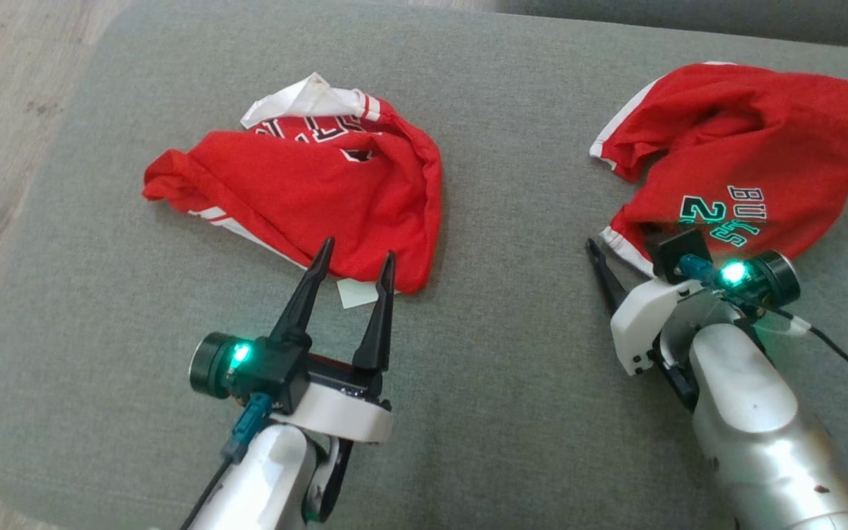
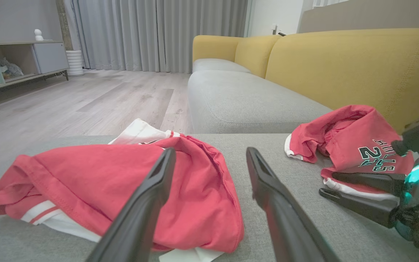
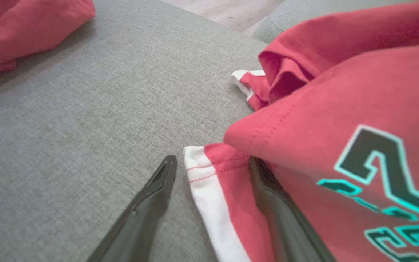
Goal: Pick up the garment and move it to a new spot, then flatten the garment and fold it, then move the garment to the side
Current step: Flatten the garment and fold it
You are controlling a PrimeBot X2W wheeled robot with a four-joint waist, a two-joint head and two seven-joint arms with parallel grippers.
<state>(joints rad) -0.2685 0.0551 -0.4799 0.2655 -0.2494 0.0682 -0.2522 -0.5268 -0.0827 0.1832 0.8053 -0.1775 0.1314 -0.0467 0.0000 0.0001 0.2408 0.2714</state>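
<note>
Head view: left end effector [image 1: 359,247] spread, empty; right end effector [image 3: 212,162] spread astride garment [image 1: 755,154] hem.

The right hand [image 3: 212,162] stands open low over a grey cushion [image 3: 86,120], its two dark fingers [image 3: 140,214] spread wide. One finger lies over bare grey fabric; the tip of the other is tucked beneath an overhanging fold of the red garment [image 3: 322,109]. Between the two fingers lies the garment's white-banded hem [image 3: 202,182], with red stitching along the band. Black numerals [image 3: 387,171] outlined in teal are printed on the fold. Another white-edged corner [image 3: 244,78] of the garment pokes out toward the cushion's edge, beyond which runs a strip of pale floor [image 3: 227,11]. A second red cloth [image 3: 24,25] lies well apart on the same cushion.
</note>
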